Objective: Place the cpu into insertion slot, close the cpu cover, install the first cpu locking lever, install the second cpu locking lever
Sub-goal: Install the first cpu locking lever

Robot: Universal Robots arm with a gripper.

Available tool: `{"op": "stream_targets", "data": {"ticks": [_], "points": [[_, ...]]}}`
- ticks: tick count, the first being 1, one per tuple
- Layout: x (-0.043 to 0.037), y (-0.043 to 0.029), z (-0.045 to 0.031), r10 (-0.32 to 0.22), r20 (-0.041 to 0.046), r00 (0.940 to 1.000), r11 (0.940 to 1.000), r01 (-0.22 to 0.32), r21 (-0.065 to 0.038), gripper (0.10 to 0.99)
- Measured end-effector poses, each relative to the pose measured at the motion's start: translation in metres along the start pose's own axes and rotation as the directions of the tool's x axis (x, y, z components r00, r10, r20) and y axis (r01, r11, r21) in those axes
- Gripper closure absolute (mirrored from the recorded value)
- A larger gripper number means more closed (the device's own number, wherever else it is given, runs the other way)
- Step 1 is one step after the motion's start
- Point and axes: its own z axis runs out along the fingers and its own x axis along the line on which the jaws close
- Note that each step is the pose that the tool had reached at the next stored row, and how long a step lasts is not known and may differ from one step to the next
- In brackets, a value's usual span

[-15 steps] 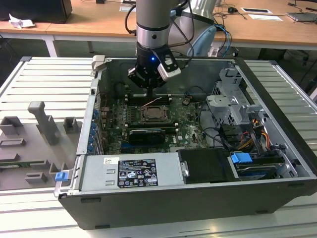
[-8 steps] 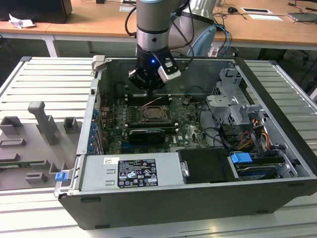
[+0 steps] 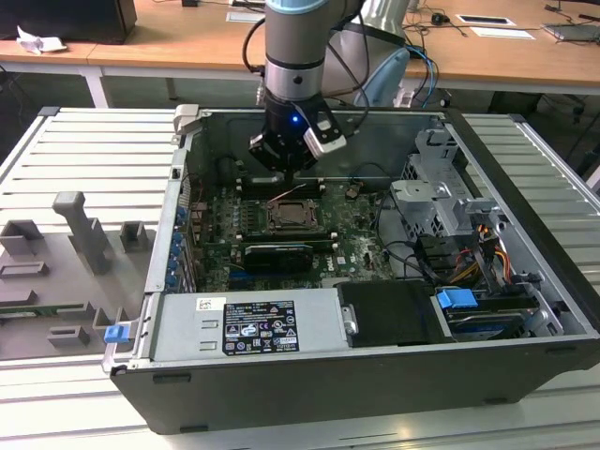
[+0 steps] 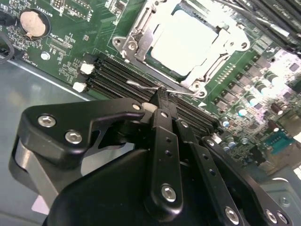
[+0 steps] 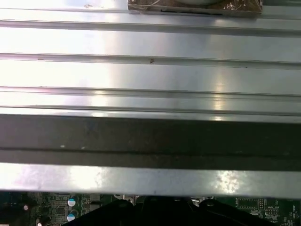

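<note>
In the second wrist view the cpu lies pale and bright in the insertion slot, with the silver cpu cover lying flat around it. A thin wire locking lever runs along the socket's edge beside the memory slots. My gripper is shut, fingers pressed together, with its tip right at this lever's wire. In the exterior view the gripper hangs inside the open computer case, just behind the insertion slot.
Long black memory slots and a coin battery lie near the socket. A black graphics card, the power supply, cables and a drive cage crowd the case. Grey fixtures stand on the ribbed table at the exterior view's left.
</note>
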Motion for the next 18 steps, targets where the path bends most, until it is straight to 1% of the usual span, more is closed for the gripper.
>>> {"op": "stream_targets", "data": {"ticks": [4,8,14,18], "points": [[-0.0026,-0.0001,0.0019,-0.024,-0.0011,0.9997,0.9997,0.024,0.0,0.98],[-0.0055,0.0003,0.0033,-0.024,-0.001,0.9997,0.9997,0.024,0.0,0.98],[-0.0116,0.0012,0.0085,-0.024,-0.001,0.9997,0.9997,0.024,0.0,0.98],[-0.0124,0.001,0.0113,-0.024,-0.0008,0.9997,0.9997,0.024,-0.001,0.98]]}}
